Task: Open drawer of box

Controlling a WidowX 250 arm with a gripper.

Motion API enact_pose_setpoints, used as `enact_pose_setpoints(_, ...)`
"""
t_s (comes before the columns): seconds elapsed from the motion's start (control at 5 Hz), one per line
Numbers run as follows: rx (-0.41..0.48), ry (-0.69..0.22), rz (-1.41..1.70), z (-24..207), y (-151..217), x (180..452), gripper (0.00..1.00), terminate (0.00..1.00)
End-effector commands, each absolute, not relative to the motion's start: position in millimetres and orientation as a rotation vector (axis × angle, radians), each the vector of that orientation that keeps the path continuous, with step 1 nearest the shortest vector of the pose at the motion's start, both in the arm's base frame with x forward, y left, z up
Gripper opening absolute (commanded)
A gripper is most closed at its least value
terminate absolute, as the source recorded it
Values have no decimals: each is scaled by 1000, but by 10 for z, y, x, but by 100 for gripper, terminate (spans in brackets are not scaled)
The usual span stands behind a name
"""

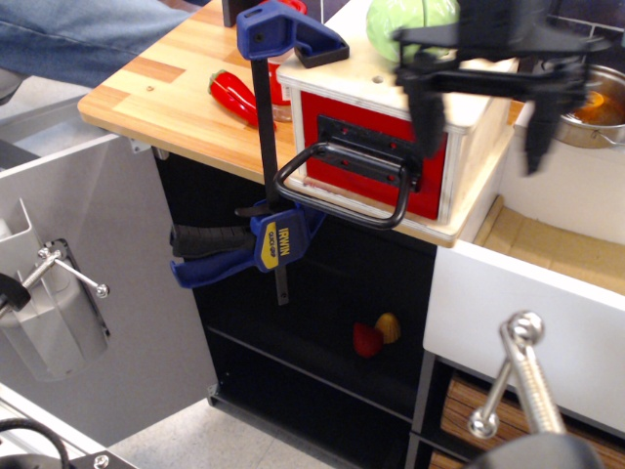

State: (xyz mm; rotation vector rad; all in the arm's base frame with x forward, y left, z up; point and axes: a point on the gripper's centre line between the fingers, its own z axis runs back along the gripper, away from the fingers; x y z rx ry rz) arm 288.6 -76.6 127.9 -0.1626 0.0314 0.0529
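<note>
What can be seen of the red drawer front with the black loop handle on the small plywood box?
The red drawer front is a flat panel set in the pale plywood box and looks shut, flush with the box's frame. A black metal plate is fixed across it, carrying a large black rounded loop handle that hangs forward and down past the wooden tabletop's edge. The blurred open black gripper is in front of its right part; contact cannot be told.

- Gripper (480, 125): all matte black, motion-blurred
- Flat crossbar above the fingers (426, 119)
- Two long fingers, tapering twd tips
- No markings legible
</note>
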Motion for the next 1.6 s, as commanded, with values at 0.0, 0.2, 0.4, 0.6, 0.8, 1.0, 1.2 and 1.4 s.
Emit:
enact_pose_setpoints(0.0,-117,-110,10,1243,-412,2969,100,0)
enact_pose_setpoints(0.2,-38,-175,18,1002,-267,2998,100,0)
enact_pose_setpoints(0.4,14,-184,11,812,-170,3067,100,0)
enact_pose_setpoints(0.6,47,-211,-15,666,-135,2985,100,0)
enact_pose_setpoints(0.8,76,-204,-7,565,-62,3051,100,0)
enact_pose_setpoints(1.0,85,-228,-20,506,-33,3050,100,0)
enact_pose_setpoints(1.2,86,-229,0,504,-32,3119,100,0)
enact_pose_setpoints(1.4,107,-232,13,427,13,3176,100,0)
